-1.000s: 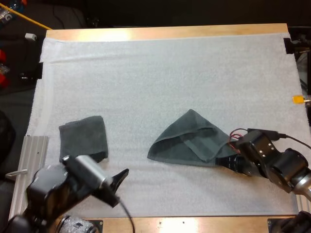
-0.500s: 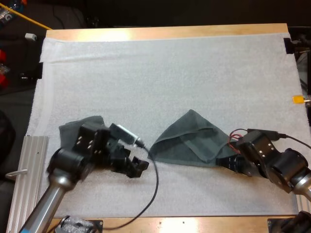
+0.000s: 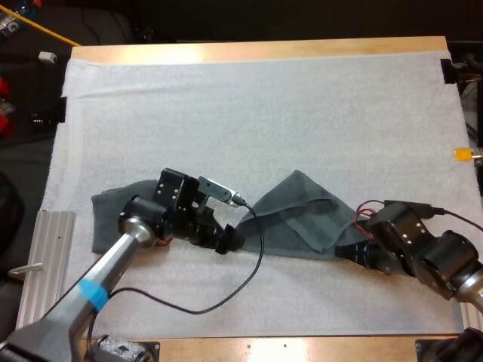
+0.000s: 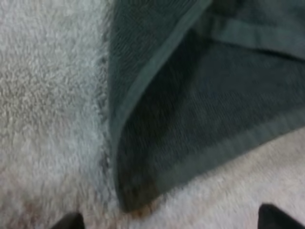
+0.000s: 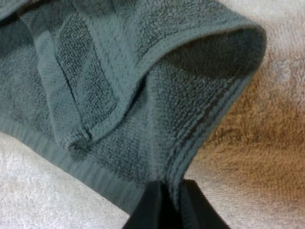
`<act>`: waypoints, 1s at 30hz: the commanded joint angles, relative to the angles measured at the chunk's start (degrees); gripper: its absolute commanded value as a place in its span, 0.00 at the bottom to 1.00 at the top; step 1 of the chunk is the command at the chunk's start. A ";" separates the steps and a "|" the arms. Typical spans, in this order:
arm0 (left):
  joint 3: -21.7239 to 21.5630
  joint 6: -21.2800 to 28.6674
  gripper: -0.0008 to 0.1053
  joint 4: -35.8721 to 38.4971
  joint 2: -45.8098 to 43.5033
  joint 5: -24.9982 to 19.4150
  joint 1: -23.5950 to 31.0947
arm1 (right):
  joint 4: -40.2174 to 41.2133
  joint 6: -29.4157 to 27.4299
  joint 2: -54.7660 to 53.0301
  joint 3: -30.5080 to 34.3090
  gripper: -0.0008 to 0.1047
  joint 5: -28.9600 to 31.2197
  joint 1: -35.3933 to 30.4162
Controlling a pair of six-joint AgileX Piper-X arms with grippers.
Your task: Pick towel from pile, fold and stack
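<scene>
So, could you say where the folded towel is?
In the high view, the folded towel lies on the left of the mat, partly hidden by my left arm.

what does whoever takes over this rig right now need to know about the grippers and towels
Left gripper: open, at the left corner of the loose dark grey-green towel, not gripping it.
Right gripper: shut on that towel's right corner.
Folded dark grey-green towel lies on the white mat, left of the loose one.
Done: one towel folded; second partly doubled over.
Left: grip left corner, finish the fold, stack it on the folded towel.
</scene>
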 commanded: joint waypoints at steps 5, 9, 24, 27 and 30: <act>-0.05 0.33 0.65 -1.66 4.77 0.94 -0.20 | 0.40 -0.26 -0.29 -0.09 0.01 1.17 -0.18; -0.25 0.11 0.65 -2.54 8.15 3.49 -0.20 | 0.40 -0.26 -0.29 -0.09 0.01 1.17 -0.18; -0.25 -1.40 0.65 -5.22 11.17 10.17 -0.20 | 0.40 -0.15 -0.29 -0.09 0.01 1.17 -0.18; -0.25 -2.37 0.65 -5.24 12.42 10.15 -0.20 | 0.40 0.31 -0.29 -0.09 0.01 1.17 -0.18; -0.25 -4.01 0.65 -5.60 14.72 11.01 -0.20 | 0.40 0.90 -0.29 -0.09 0.01 1.17 -0.18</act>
